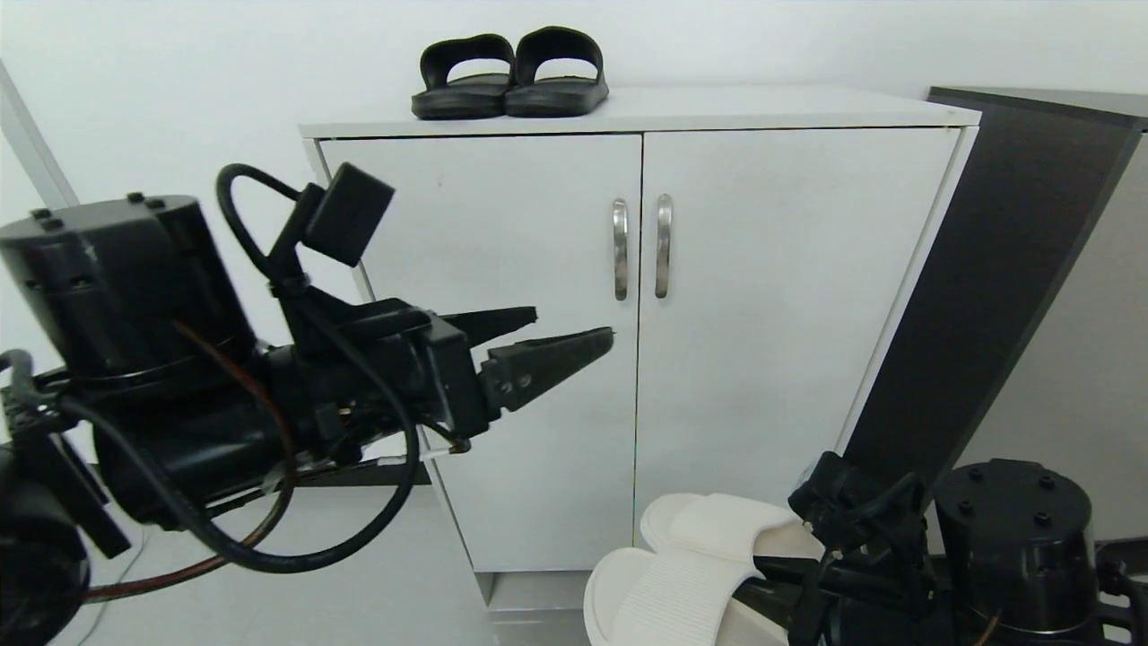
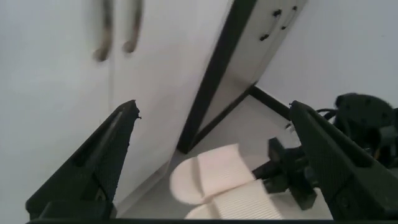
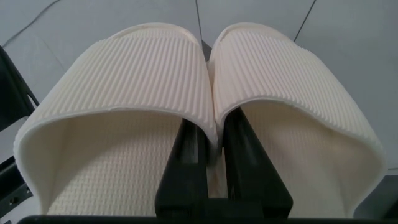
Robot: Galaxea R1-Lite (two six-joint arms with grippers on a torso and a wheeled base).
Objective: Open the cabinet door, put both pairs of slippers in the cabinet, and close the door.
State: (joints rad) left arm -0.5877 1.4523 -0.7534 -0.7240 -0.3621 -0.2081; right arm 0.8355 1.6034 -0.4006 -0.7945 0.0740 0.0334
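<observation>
Cabinet doors shut; one pair on top, one pair gripped.
The left gripper hangs before the left door of the white cabinet, jaws wide apart, near the handles. The right gripper has its jaws clamped on the touching inner walls of the white slippers, low before the cabinet. The black slippers sit side by side on its top.

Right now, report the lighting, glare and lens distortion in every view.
Head view: soft, even light; the metal handles carry bright streaks, and the sides of the cabinet converge downward. Left wrist view: the open left hand is a dark silhouette against the bright cabinet door. Right wrist view: the white slippers are evenly lit, shaded only under their straps, with no glare.
</observation>
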